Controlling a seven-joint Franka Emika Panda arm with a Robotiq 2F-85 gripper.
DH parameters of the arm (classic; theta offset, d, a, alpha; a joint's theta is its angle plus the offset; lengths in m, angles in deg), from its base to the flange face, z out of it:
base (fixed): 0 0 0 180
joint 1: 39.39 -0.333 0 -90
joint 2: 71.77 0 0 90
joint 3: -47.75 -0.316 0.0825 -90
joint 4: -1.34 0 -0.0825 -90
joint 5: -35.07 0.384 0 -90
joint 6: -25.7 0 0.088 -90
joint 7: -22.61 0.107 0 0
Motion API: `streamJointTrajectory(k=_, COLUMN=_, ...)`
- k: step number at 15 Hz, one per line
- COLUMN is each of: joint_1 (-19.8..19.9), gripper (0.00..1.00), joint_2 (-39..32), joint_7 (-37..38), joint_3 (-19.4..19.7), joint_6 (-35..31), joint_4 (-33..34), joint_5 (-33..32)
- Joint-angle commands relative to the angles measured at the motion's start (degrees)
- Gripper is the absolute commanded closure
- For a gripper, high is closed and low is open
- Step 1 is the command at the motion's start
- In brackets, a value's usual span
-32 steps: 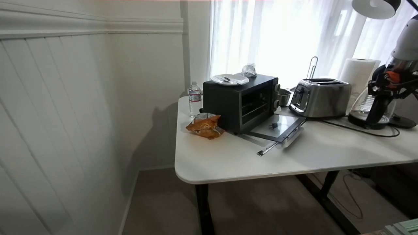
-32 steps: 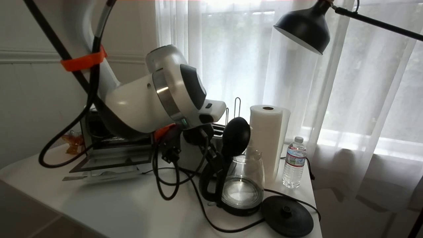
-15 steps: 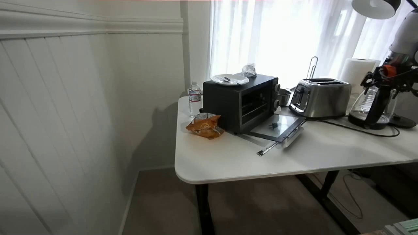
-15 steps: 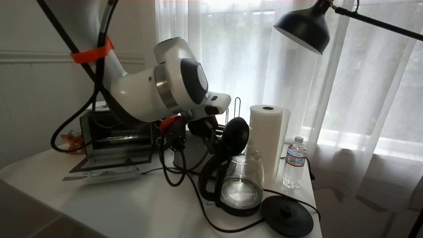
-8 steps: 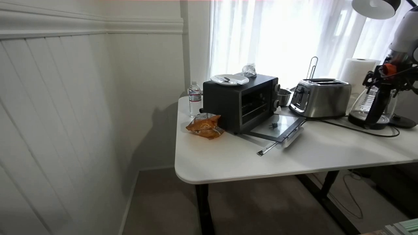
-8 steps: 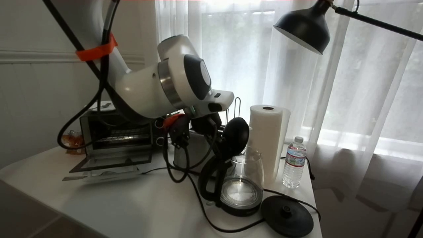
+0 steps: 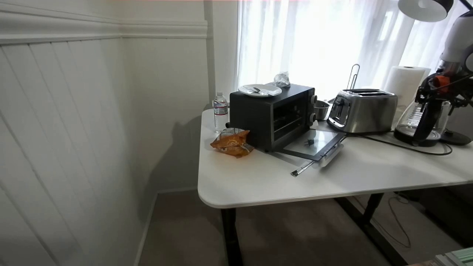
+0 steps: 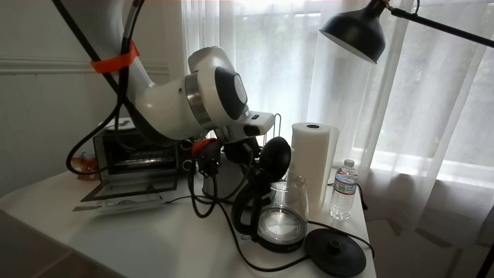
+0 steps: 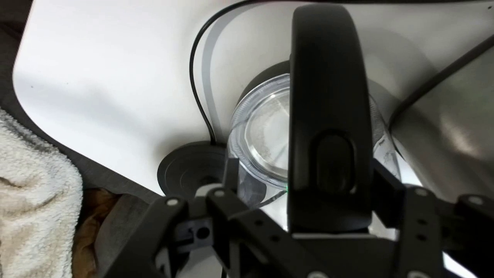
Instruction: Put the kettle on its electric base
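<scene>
The kettle, clear glass with a black bottom ring and black handle, stands upright on the white table in both exterior views. Its electric base, a flat black disc with a central knob, lies beside it, apart from the kettle's bottom. In the wrist view, that base shows left of the glass. My gripper straddles the top of the handle with its jaws partly apart. A gap shows between the left finger and the handle; the right finger is against or very near it.
The silver toaster and paper-towel roll stand close to the kettle. A water bottle is behind the base. A black cord loops over the table. The toaster oven has its door down.
Over the last two seconds the arm rose and shifted slightly, then sank a little around the handle. The jaws have widened. The kettle and base have not moved.
</scene>
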State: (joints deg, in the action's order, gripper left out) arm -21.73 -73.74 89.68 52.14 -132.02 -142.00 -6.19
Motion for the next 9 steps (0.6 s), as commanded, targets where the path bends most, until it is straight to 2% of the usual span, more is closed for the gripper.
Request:
streamJointTrajectory(k=1, joint_1=-3.5, gripper=0.23, joint_2=-1.3, joint_7=-2.1, joint_3=3.2, joint_6=-0.1, joint_4=0.6, joint_5=3.7)
streamJointTrajectory(k=2, joint_1=-4.0, gripper=0.32, joint_2=-1.5, joint_7=-2.5, joint_3=3.7, joint_6=-0.2, joint_4=0.6, joint_5=4.6)
streamJointTrajectory(k=3, joint_1=-4.4, gripper=0.47, joint_2=-1.7, joint_7=-3.2, joint_3=4.0, joint_6=-0.4, joint_4=0.5, joint_5=5.7)
streamJointTrajectory(k=4, joint_1=-4.8, gripper=0.51, joint_2=-1.9, joint_7=-3.7, joint_3=4.4, joint_6=-0.6, joint_4=0.5, joint_5=6.1)
streamJointTrajectory(k=7, joint_1=-5.9, gripper=0.73, joint_2=-2.1, joint_7=-5.9, joint_3=5.0, joint_6=-1.0, joint_4=0.5, joint_5=7.9)
streamJointTrajectory(k=9, joint_1=-6.4, gripper=0.82, joint_2=-2.1, joint_7=-7.1, joint_3=5.3, joint_6=-1.4, joint_4=0.5, joint_5=8.8)
